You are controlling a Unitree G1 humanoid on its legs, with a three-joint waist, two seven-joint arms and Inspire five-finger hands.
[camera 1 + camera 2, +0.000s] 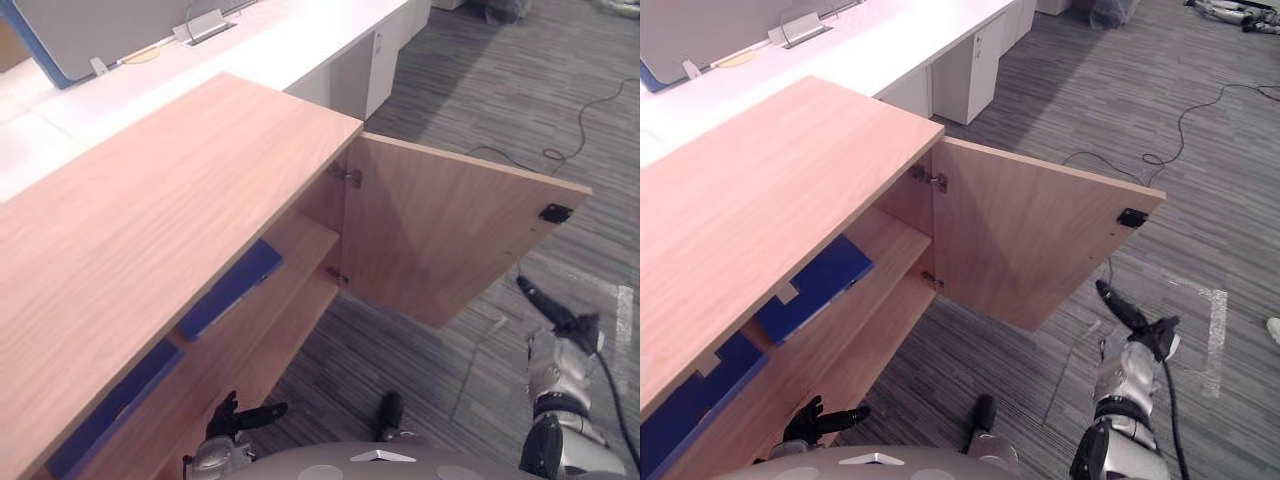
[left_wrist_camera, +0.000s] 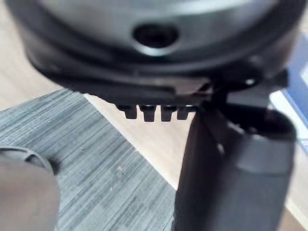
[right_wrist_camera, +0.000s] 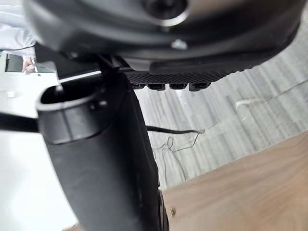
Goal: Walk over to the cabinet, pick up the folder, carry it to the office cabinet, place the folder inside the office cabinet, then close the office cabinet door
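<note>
One office cabinet (image 1: 150, 200), door (image 1: 440, 240) open, two blue folders (image 1: 815, 285) shelved; left hand (image 1: 232, 420), right hand (image 1: 572, 328) straight-fingered, empty.

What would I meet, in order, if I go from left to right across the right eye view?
blue folder at the left edge → left hand → open cabinet door → right hand → white tape line on the floor. The second blue folder overlaps the left hand, so I leave it out.

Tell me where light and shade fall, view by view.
Left eye view: the white desk glares bright, while the cabinet's shelves sit shaded under its top. Right eye view: the open door is darker near its hinges. Left wrist view: the left hand is dark against pale wood.
</note>
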